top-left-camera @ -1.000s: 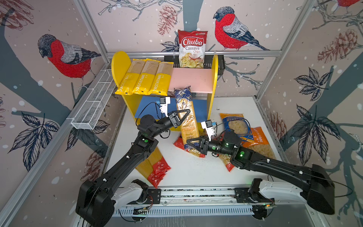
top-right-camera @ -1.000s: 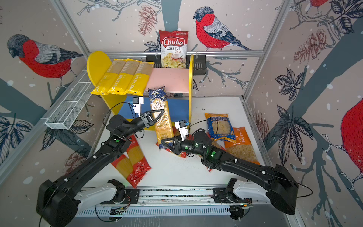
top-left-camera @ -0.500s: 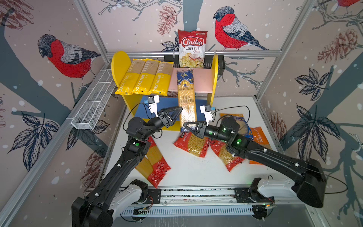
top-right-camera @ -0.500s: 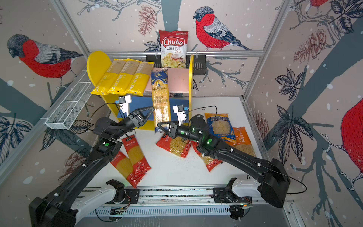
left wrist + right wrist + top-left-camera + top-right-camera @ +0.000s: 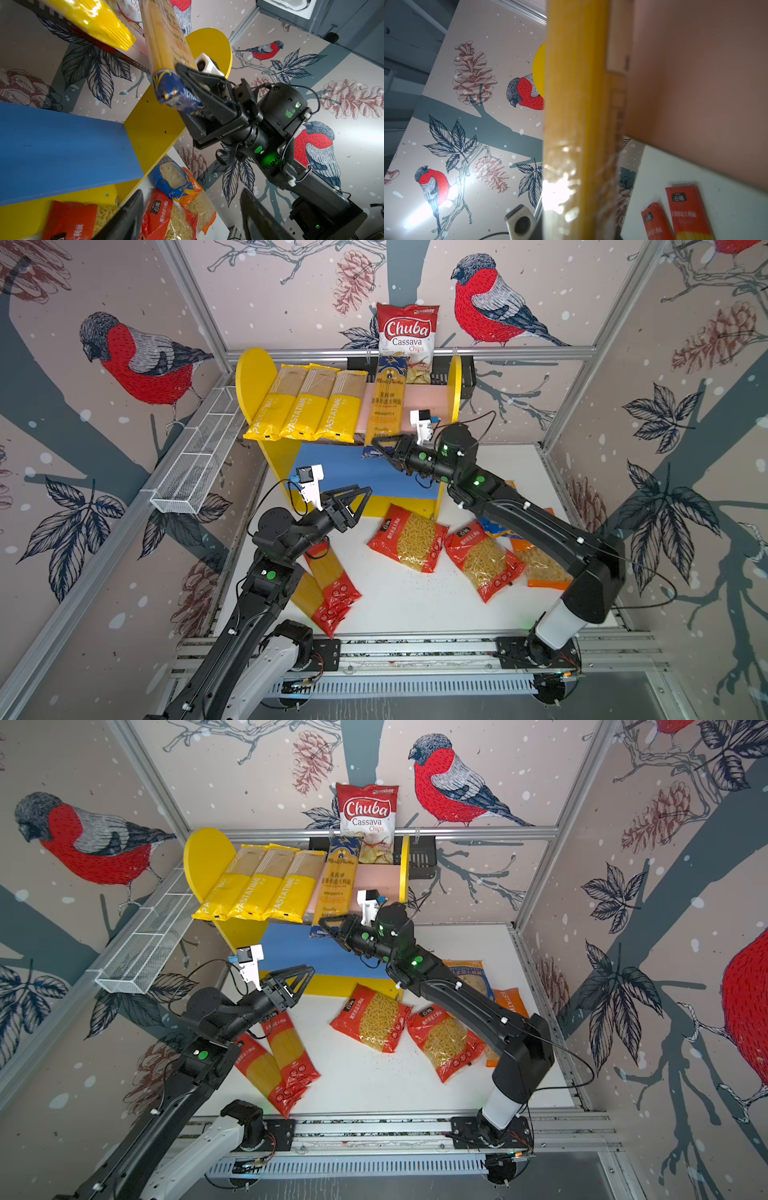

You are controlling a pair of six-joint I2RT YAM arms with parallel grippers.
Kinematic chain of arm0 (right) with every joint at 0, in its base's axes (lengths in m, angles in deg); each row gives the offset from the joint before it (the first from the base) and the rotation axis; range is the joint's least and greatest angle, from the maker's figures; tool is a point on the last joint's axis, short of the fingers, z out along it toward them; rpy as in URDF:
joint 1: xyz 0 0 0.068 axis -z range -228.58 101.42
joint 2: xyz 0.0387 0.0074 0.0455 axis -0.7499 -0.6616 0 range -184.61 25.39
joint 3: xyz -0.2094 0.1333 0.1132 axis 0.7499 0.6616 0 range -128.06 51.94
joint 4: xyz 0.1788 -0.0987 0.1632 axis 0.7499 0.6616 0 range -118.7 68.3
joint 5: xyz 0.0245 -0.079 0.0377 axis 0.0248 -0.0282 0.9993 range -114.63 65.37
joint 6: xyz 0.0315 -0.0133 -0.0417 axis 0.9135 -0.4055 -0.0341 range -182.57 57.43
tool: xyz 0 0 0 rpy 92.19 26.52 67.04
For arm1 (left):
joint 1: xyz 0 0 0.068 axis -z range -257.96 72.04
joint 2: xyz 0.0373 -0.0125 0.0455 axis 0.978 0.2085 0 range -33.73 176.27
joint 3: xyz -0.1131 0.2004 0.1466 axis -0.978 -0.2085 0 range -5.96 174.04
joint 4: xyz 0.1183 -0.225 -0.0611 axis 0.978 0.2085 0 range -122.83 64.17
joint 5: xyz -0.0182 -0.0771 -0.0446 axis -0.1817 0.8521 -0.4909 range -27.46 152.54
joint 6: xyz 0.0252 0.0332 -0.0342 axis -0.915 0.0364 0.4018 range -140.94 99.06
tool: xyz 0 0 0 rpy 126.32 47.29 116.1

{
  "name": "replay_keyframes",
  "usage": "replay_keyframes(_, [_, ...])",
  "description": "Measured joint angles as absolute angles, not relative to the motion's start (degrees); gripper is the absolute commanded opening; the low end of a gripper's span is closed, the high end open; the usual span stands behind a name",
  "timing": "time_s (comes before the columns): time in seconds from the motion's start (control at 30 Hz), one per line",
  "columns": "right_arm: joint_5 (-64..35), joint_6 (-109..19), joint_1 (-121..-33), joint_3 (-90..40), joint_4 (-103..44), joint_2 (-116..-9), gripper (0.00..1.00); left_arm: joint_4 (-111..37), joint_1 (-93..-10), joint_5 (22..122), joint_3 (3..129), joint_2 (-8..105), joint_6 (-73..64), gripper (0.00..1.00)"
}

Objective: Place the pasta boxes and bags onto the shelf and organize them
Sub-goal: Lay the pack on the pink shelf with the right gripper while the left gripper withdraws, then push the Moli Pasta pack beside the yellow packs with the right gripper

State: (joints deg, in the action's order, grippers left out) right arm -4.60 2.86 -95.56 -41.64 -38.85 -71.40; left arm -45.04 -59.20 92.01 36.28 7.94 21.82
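Now, in both top views the right gripper point(image 5: 376, 445) pinches the blue pack point(image 5: 384, 406) by its lower end, pack lying on the shelf point(image 5: 428, 400), upper tier, centre, beside yellow packs point(image 5: 307, 406). Left gripper point(image 5: 355, 493), lower left, gapes empty; a second ago it held that pack. Left wrist: same clamp. Right wrist: pack against board. Next, probably: release it.
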Motion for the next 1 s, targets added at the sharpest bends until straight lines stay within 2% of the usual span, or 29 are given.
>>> replay_keyframes(0.17, [-4.7, 3.9, -95.9, -46.7, -38.1, -75.2, 0.45, -41.9, -59.3, 90.9, 35.8, 5.9, 20.2, 0.73])
replay_keyframes(0.3, [-5.3, 3.6, -96.4, -47.4, -38.1, -75.3, 0.48, -40.4, -59.3, 90.8, 35.0, 5.1, 19.5, 0.73])
replay_keyframes(0.43, [-6.5, 3.2, -96.7, -45.2, -37.6, -73.8, 0.42, -40.1, -59.4, 90.8, 33.8, 4.9, 19.6, 0.73])
replay_keyframes(0.57, [-7.9, 2.1, -96.5, -43.4, -37.3, -71.9, 0.27, -40.7, -59.4, 90.9, 32.4, 4.9, 20.1, 0.73])
replay_keyframes(0.67, [-7.9, 2.0, -96.5, -43.8, -36.7, -72.1, 0.22, -41.7, -59.4, 91.0, 31.4, 5.4, 21.3, 0.73])
replay_keyframes(1.0, [-5.8, 2.1, -96.2, -49.4, -35.7, -76.9, 0.2, -43.8, -59.4, 91.3, 30.6, 5.6, 23.7, 0.73])
